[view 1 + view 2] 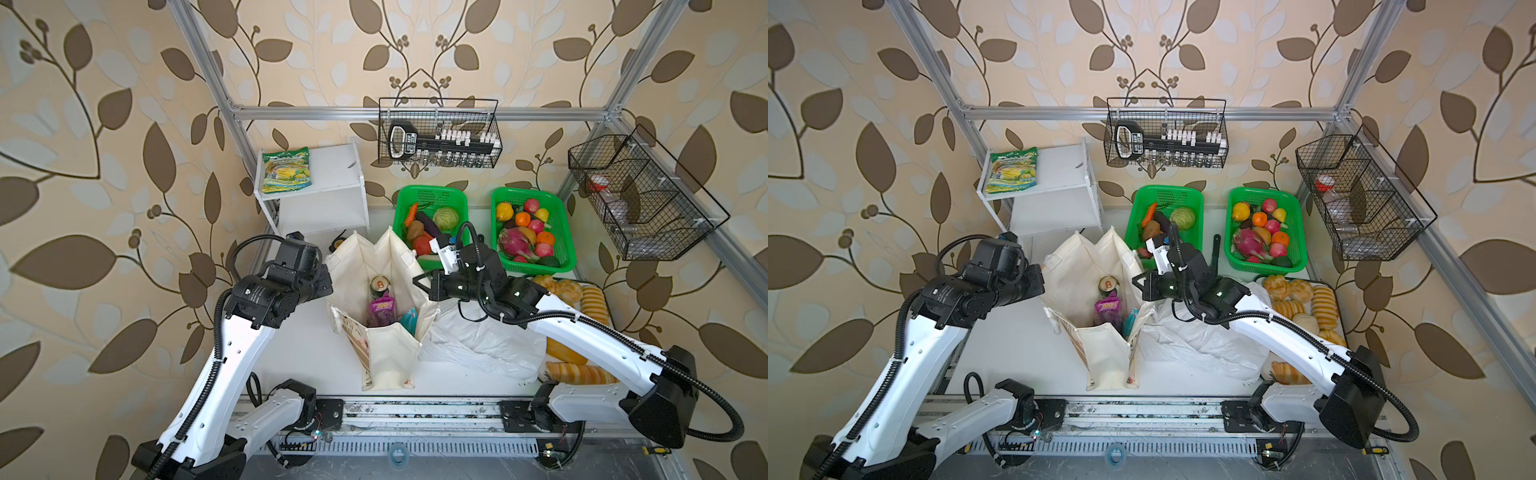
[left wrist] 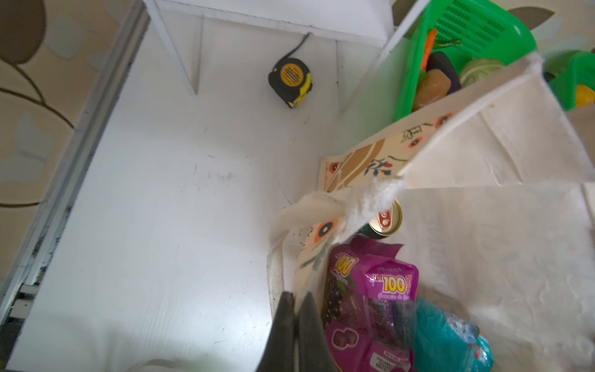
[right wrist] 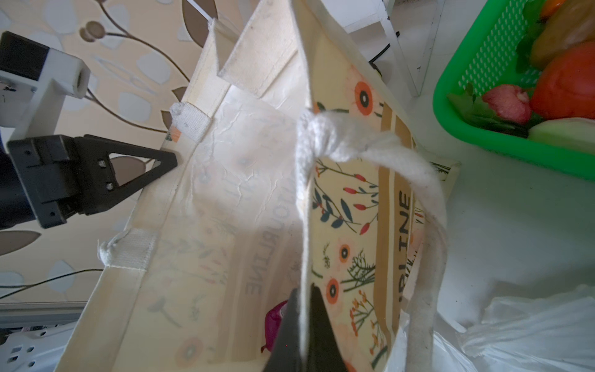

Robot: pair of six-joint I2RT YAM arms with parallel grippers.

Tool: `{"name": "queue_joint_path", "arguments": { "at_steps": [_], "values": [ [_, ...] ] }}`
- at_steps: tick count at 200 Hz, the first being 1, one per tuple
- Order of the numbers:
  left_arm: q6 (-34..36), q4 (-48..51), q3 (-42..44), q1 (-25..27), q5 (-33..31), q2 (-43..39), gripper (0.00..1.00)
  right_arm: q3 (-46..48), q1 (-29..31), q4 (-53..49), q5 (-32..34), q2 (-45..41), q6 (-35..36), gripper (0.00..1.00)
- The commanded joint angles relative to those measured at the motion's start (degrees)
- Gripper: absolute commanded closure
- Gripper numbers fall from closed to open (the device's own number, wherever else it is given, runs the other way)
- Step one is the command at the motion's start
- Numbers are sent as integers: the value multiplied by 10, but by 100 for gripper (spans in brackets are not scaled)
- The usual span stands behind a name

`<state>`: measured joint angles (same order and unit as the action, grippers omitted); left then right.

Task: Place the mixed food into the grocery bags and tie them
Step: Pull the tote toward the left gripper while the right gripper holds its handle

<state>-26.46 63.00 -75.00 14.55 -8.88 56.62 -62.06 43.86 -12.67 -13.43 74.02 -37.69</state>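
We judge the large cream canvas tote (image 1: 390, 357) soft and floppy, so our left fingers (image 2: 283, 328) and right fingers (image 3: 322, 328), clamped tight on its hemmed rim at nine and three o'clock, hold the stiffest part.

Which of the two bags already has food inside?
The cream canvas tote, standing open with a can and purple pouch inside; the white plastic bag lies crumpled beside it.

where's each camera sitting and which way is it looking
Top views: overhead, looking down; both arms show, canvas tote between
Left wrist: on the left arm, looking along left fingers pinching the tote's rim
Right wrist: on the right arm, along right fingers pinching the opposite rim
Shared: both wrist views show the purple pouch
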Motion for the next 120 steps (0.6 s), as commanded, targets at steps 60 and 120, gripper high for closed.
{"name": "queue_joint_path", "arguments": {
  "at_steps": [60, 120],
  "values": [
    [102, -17, -45, -233, 52, 1, 100, -58, 44, 110, 10, 83, -45, 100],
    [104, -64, -53, -358, 98, 26, 100, -146, 86, 149, 22, 181, -64, 100]
  ]
}}
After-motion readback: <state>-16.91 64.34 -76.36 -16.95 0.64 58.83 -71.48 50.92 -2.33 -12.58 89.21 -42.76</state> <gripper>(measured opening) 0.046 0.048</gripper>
